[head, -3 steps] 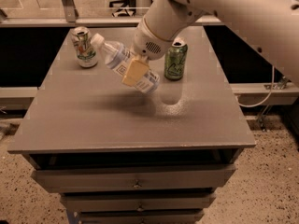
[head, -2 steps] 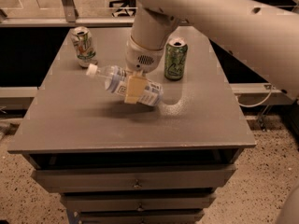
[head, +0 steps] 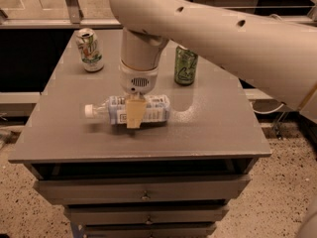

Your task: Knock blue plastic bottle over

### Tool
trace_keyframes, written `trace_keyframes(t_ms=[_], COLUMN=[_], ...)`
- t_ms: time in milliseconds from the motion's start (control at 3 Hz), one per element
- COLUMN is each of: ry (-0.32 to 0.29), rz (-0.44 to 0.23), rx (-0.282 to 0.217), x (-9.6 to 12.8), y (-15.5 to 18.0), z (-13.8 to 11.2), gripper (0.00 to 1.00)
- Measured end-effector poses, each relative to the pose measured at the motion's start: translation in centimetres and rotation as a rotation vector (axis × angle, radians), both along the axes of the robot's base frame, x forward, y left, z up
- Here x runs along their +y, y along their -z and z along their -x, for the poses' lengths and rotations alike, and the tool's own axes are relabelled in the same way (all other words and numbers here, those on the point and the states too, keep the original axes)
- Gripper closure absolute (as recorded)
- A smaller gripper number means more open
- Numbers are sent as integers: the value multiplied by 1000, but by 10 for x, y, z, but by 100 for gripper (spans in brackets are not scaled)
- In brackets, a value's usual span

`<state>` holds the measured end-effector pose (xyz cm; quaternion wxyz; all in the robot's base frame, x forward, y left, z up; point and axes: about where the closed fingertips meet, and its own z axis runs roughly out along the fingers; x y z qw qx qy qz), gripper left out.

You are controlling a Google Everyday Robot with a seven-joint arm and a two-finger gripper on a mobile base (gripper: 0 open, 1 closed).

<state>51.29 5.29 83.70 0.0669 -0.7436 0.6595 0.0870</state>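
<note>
Your gripper [head: 133, 112] is releasing the blue plastic bottle [head: 154, 109], lying flat on the table [head: 213, 128], cap at 9 o'clock; looks toppled.

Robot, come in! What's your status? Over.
Gripper mid-table, opening around blue plastic bottle. Bottle on its side, cap left in view. Green can and white-and-green can upright behind, nothing blocking.

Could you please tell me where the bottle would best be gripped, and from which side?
Grip the bottle at its labelled middle, coming from above. It lies on its side with the cap pointing left, so the jaws can close across the round body, front to back. The gripper sits over that middle.
</note>
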Motion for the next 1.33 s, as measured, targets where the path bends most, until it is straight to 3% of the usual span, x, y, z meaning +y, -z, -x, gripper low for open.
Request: trace_keyframes(t_ms=[333, 667, 1333], ry=[17, 32, 120], rz=[-23, -43, -153], rx=[-28, -51, -88], x=[13, 18, 6], y=[-1, -5, -19], z=[4, 5, 14], gripper=[16, 0, 0])
